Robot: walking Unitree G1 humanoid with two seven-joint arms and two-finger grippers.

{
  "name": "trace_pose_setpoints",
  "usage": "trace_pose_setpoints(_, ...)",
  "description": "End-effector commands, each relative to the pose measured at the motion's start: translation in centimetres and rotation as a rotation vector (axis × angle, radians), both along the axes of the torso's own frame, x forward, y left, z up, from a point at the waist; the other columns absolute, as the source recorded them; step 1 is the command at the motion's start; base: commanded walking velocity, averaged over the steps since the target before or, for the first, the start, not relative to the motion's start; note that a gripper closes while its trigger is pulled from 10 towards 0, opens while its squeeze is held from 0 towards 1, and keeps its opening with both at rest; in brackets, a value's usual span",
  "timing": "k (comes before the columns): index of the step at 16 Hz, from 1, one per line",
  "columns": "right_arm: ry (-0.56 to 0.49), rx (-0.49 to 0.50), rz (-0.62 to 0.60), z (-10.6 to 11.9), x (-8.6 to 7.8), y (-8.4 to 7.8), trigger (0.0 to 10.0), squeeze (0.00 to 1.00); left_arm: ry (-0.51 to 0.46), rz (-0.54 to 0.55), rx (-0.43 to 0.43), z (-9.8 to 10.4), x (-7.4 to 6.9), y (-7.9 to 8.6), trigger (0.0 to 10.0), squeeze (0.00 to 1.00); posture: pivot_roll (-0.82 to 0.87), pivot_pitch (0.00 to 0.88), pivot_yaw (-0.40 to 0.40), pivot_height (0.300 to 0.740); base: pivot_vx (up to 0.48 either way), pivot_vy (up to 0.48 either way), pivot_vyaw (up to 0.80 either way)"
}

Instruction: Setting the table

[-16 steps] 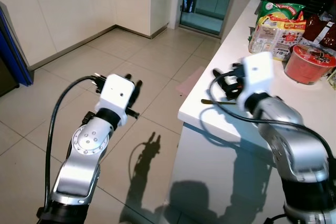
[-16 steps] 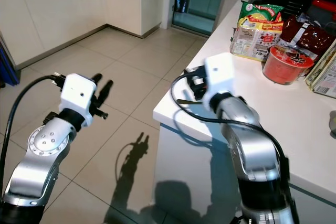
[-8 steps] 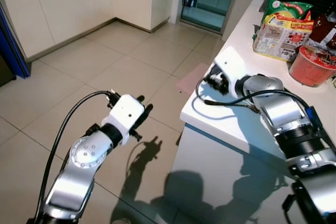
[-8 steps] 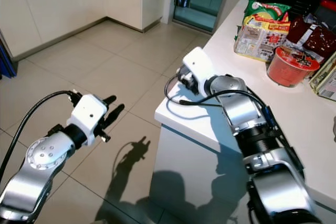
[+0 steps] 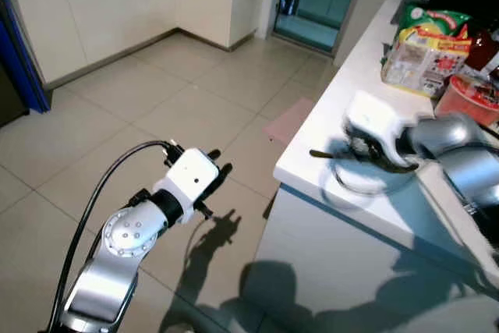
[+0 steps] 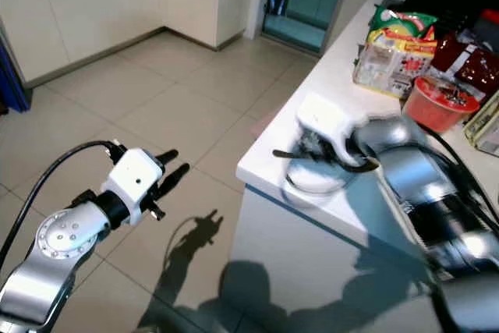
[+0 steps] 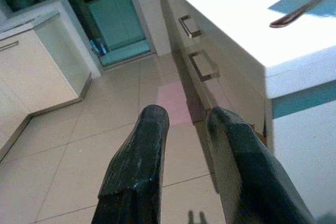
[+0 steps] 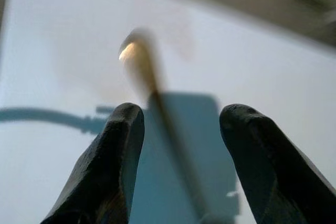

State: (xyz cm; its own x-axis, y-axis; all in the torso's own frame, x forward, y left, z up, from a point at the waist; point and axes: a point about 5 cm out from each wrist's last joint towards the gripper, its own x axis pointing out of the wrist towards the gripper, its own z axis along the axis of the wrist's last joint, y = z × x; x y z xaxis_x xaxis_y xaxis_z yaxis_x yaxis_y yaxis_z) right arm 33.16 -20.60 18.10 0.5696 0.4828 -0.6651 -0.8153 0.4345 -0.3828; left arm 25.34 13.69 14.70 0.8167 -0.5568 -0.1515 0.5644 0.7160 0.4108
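1. Right gripper [image 8: 176, 166] is over the white bench [image 5: 366, 200], fingers spread wide, a spoon [image 8: 144, 69] lying below them.
2. Left gripper [image 7: 184, 156] is part open, holding nothing, above the floor [image 5: 117, 107].

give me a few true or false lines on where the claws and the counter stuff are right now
1. The left claw hangs over the tiled floor, beside the white counter. True.
2. The right claw has its fingers apart, with a thin brownish utensil below them on the counter. True, though the utensil is blurred and contact with the fingers cannot be judged.
3. The red round cup with a lid stands on the floor. False: it stands on the counter, by the food packets.
4. The left claw grips a plate. False: its fingers hold nothing.
5. The counter front has drawer handles. True.
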Motion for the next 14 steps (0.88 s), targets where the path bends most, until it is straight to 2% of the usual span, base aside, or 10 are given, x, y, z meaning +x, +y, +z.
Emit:
trace_pose_setpoints(1, 0.063, -0.006, 0.058, -0.2, -1.2, -0.9, 10.0, 0.0, 0.007, -0.039, 0.0, 0.1, -0.1, -0.6, 10.0, 0.0, 0.02, 0.0, -0.098, 0.74, 0.0, 0.0, 0.0)
trace_pose_setpoints(5, 0.084, 0.013, 0.112, 0.5, -3.0, -2.2, 10.0, 0.0, 0.009, -0.049, 0.004, 0.1, 0.0, -0.6, 10.0, 0.0, 0.01, 0.0, -0.092, 0.74, 0.0, 0.0, 0.0)
trace_pose_setpoints(6, 0.051, 0.024, 0.098, 1.1, -3.1, -2.8, 10.0, 0.0, 0.005, -0.049, 0.006, 0.1, 0.0, -0.6, 10.0, 0.0, 0.01, 0.0, -0.092, 0.74, 0.0, 0.0, 0.0)
trace_pose_setpoints(7, -0.036, 0.086, 0.065, 2.4, -2.6, -3.2, 10.0, 0.0, -0.015, -0.028, 0.005, 0.3, 0.3, -0.4, 10.0, 0.0, 0.01, 0.0, -0.089, 0.74, 0.0, 0.0, 0.0)
trace_pose_setpoints(8, -0.122, 0.144, 0.03, 3.5, -2.1, -3.2, 10.0, 0.0, -0.041, 0.003, 0.003, 0.6, 0.6, -0.3, 10.0, 0.0, 0.01, 0.0, -0.089, 0.74, 0.0, 0.0, 0.0)
trace_pose_setpoints(9, -0.155, 0.164, 0.017, 3.9, -2.0, -3.2, 10.0, 0.0, -0.053, 0.016, 0.005, 0.7, 0.8, -0.2, 10.0, 0.0, 0.01, 0.0, -0.089, 0.74, 0.0, 0.0, 0.0)
trace_pose_setpoints(10, -0.288, 0.274, -0.094, 4.8, -1.3, -2.6, 10.0, 0.0, -0.085, 0.099, -0.024, 1.2, 1.5, 0.1, 10.0, 0.0, 0.01, 0.0, -0.09, 0.74, 0.0, 0.0, 0.0)
trace_pose_setpoints(11, -0.359, 0.425, -0.23, 5.0, -1.1, -1.7, 10.0, 0.0, -0.13, 0.166, -0.07, 1.8, 2.1, 0.2, 10.0, 0.0, 0.01, 0.0, -0.089, 0.74, 0.0, 0.0, 0.0)
trace_pose_setpoints(12, -0.367, 0.572, -0.317, 4.1, -1.7, -0.3, 10.0, 0.0, -0.161, 0.202, -0.097, 2.3, 2.4, 0.2, 10.0, 0.0, 0.01, 0.0, -0.081, 0.74, 0.0, 0.0, 0.0)
trace_pose_setpoints(14, -0.381, 0.698, -0.415, 2.7, -2.9, 1.0, 10.0, 0.0, -0.176, 0.233, -0.116, 2.6, 2.8, 0.1, 10.0, 0.0, 0.0, 0.0, -0.063, 0.74, 0.0, 0.0, 0.0)
